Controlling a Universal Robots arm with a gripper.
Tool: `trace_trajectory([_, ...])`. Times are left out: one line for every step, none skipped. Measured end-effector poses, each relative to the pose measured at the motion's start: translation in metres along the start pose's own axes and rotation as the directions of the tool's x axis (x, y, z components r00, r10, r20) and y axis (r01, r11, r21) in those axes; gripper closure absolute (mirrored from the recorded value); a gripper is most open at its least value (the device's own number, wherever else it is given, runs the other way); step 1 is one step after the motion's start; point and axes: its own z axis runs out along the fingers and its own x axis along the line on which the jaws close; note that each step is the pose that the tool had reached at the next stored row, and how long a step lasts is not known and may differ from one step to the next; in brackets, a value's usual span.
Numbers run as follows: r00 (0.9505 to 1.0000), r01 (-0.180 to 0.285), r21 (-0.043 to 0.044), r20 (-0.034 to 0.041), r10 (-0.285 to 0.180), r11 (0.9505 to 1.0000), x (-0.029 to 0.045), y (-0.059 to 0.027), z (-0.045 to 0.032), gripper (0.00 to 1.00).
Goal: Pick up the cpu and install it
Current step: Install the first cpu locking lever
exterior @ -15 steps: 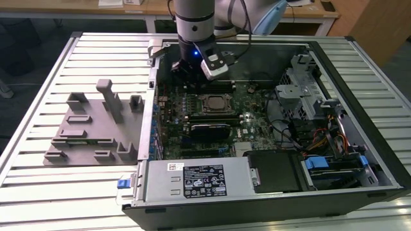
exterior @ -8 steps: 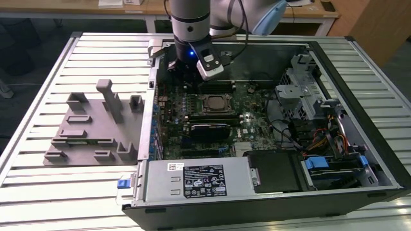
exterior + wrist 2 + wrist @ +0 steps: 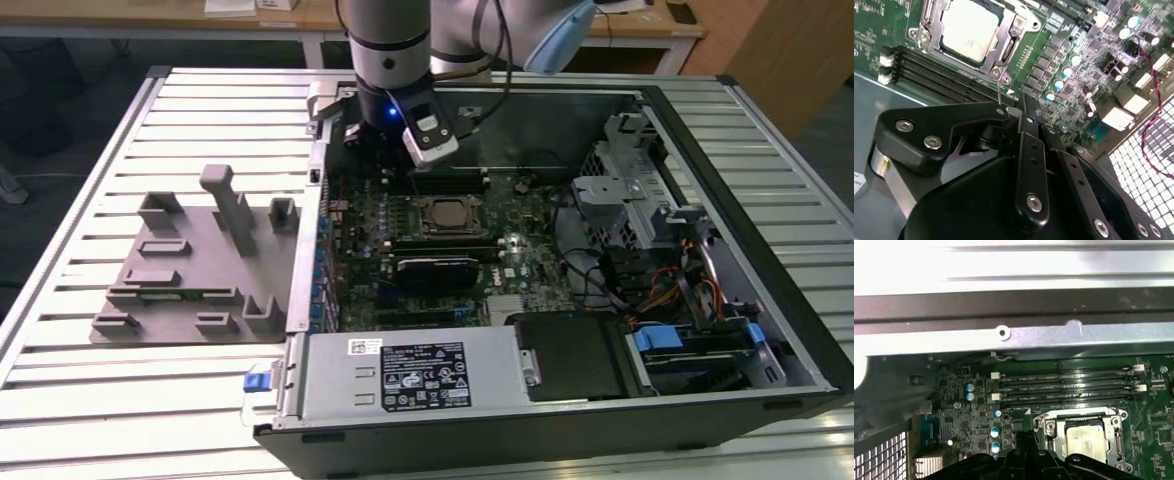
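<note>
1. Gripper [image 3: 1023,112]: a black metal linkage with bright screw heads. It hangs over the motherboard [image 3: 527,255] inside the open case [image 3: 1054,332]. It is closed. No object is seen in it.
2. Governing relation: the gripper is above the memory slots [image 3: 1069,387], near the motherboard edge that runs along the case wall. The cpu [image 3: 969,27] lies just beyond the slots, toward the middle of the board. It is near the gripper and not in contact with it. Only one arm is present.
3. Cpu: a thin, flat square with a pale, matte silver metal top and rounded corners. Being square, it has no long axis. Its edges run parallel to the memory slots. It lies level in the socket [image 3: 1010,42], so the seating step appears done.
4. Socket: a square frame of bright stamped metal on a dark base, closing round the cpu on all sides. A thin bright rod [image 3: 998,92] stands at the socket corner nearest the gripper. Whether the frame is clamped cannot be told.
5. Memory slots: four long, narrow black channels with pale end clips, unfilled.
6. Surroundings: the board is green and densely studded with small cylindrical capacitors. A grey box-shaped power supply [image 3: 400,370] occupies the case's near edge. A grey plastic holder block [image 3: 187,270] rests on the slatted metal table [image 3: 200,110], at the exterior view's left of the case.
</note>
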Motion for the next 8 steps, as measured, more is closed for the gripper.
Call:
trace_trajectory([1.0000,0.000,-0.0049,-0.0004,0.000,1.0000,0.0003,0.0000,0.0000,0.89])
trace_trajectory([1.0000,-0.001,-0.0094,-0.0007,0.001,1.0000,0.0006,0.0000,0.0000,0.89])
trace_trajectory([1.0000,-0.001,-0.0129,-0.0010,0.001,0.9999,0.0008,0.0000,-0.0001,0.89])
trace_trajectory([1.0000,-0.001,-0.0161,-0.0012,0.001,0.9999,0.0011,-0.0001,-0.0001,0.89])
trace_trajectory([1.0000,-0.001,-0.0193,-0.0014,0.001,0.9998,0.0014,-0.0001,-0.0001,0.89])
trace_trajectory([1.0000,-0.001,-0.0229,-0.0016,0.001,0.9997,0.0015,-0.0001,-0.0001,0.89])
trace_trajectory([1.0000,-0.002,-0.0271,-0.0018,0.001,0.9996,0.0017,-0.0001,-0.0001,0.89])
trace_trajectory([1.0000,-0.002,-0.0317,-0.0021,0.002,0.9995,0.0017,-0.0001,-0.0001,0.89])
